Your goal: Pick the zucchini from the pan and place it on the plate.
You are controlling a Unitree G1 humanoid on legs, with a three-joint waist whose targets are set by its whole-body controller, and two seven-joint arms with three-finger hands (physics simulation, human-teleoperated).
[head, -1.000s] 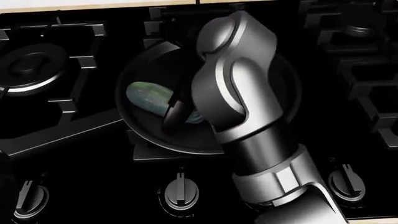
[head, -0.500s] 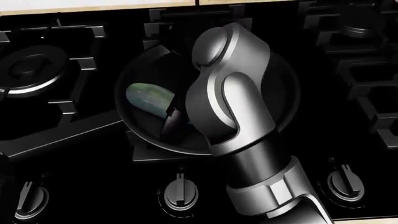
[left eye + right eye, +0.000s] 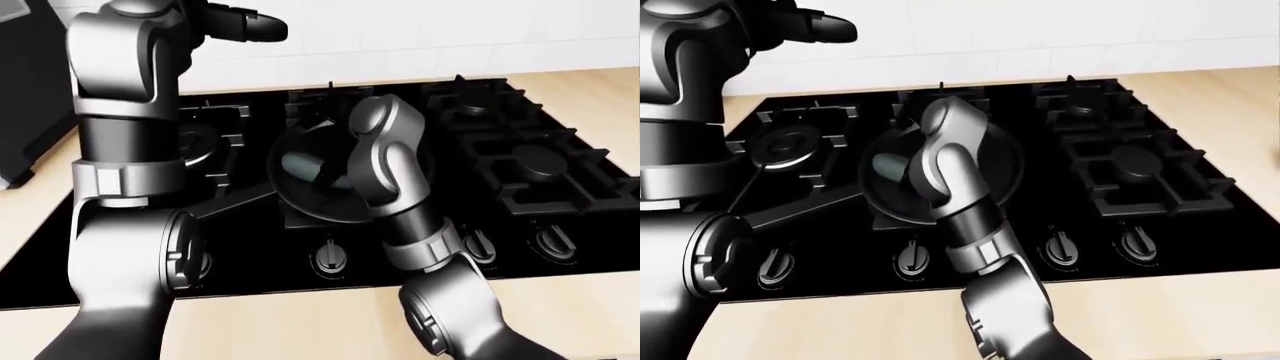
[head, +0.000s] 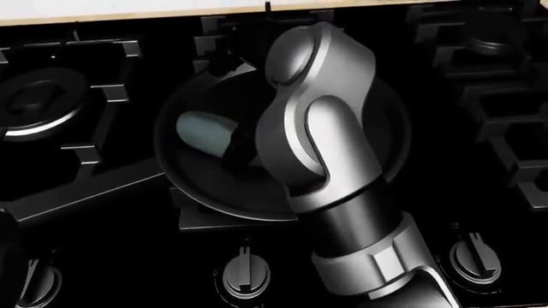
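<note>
A pale green zucchini (image 4: 200, 131) lies in the left half of a black pan (image 4: 175, 179) on the stove's middle burner. My right arm reaches over the pan. Its hand (image 4: 241, 153) is down at the zucchini's middle, and dark fingers lie across it. The silver forearm hides most of the hand, so I cannot tell whether the fingers are closed. My left hand (image 3: 250, 27) is raised high at the top left of the left-eye view, fingers extended and empty. No plate shows in any view.
The pan's handle (image 4: 81, 192) points toward the lower left. The black gas stove (image 3: 1140, 161) has raised grates and a row of knobs (image 4: 244, 274) along its near edge. Light wood counter (image 3: 590, 315) surrounds it, and a white wall stands behind.
The dark finger of my right hand that reached down past the zucchini's near side has drawn in against it. The whole picture has shifted slightly downward, so the camera moved a little.
</note>
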